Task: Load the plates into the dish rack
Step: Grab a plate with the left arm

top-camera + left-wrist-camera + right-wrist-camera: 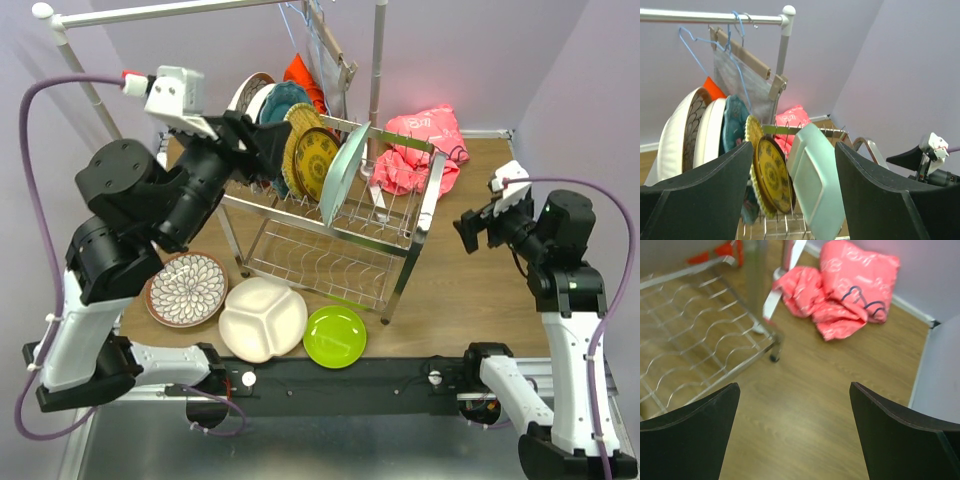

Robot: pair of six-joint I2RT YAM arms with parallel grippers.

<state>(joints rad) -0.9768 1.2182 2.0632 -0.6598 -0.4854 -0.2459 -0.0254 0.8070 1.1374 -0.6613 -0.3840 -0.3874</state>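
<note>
Yellow plate (771, 176) stands slotted in the rack (411, 245) just ahead of the left gripper (793, 147), jaws spread, gripping nothing, right gripper (794, 387) idle and wide too: placing looks done, so next it's back and down to the floral plate (186, 289) below.
</note>
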